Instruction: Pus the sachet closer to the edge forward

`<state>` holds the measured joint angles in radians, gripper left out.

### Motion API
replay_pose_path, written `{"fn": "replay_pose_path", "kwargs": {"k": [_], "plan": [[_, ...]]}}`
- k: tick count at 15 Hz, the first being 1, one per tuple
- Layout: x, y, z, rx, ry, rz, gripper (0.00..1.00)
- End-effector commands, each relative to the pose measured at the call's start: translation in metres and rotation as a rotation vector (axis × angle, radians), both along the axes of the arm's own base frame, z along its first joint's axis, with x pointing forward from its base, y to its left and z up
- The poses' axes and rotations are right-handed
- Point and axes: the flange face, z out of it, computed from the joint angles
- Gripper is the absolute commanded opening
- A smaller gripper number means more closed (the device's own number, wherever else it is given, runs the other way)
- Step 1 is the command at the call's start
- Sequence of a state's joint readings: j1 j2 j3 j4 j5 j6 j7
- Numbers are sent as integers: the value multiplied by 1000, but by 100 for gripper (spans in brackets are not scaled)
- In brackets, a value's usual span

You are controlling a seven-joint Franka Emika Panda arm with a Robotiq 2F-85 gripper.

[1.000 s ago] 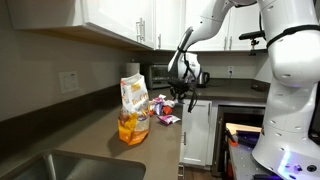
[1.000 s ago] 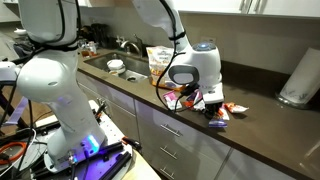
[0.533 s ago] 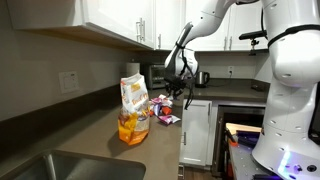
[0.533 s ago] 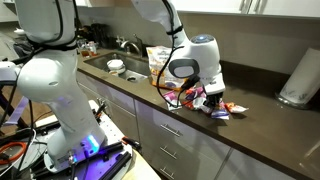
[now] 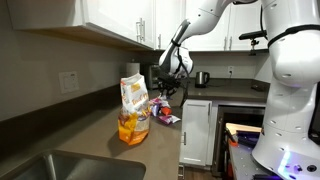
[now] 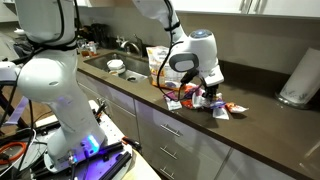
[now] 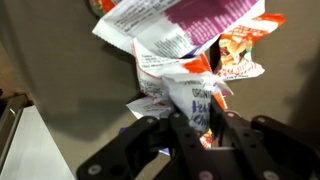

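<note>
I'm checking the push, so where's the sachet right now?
In an exterior view the sachet lies on the dark countertop near its front edge, just beyond the tall snack bag and under the gripper.

Orange-and-white sachet [image 7: 196,92]

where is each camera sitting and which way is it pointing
exterior view: at counter height by the sink, facing along the countertop to the sachets; arm, gripper and white body show
exterior view: out in front of the cabinets, facing the counter's edge; body, arm, gripper show
wrist view: looks down on the sachets; only the gripper shows
shared: all three catch sachets and gripper
</note>
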<state>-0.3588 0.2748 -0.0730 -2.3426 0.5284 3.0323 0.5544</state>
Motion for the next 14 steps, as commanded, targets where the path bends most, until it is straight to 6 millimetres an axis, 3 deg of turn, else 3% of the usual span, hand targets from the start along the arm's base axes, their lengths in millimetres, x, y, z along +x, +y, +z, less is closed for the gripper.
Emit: {"fn": "replay_pose_path", "kwargs": {"k": [1,7,14], "plan": [[4,-6,-1,29,73,67,59],[-9,-38,26,4,198,120,99],[-19,-61,78,23,356,166,100]]}}
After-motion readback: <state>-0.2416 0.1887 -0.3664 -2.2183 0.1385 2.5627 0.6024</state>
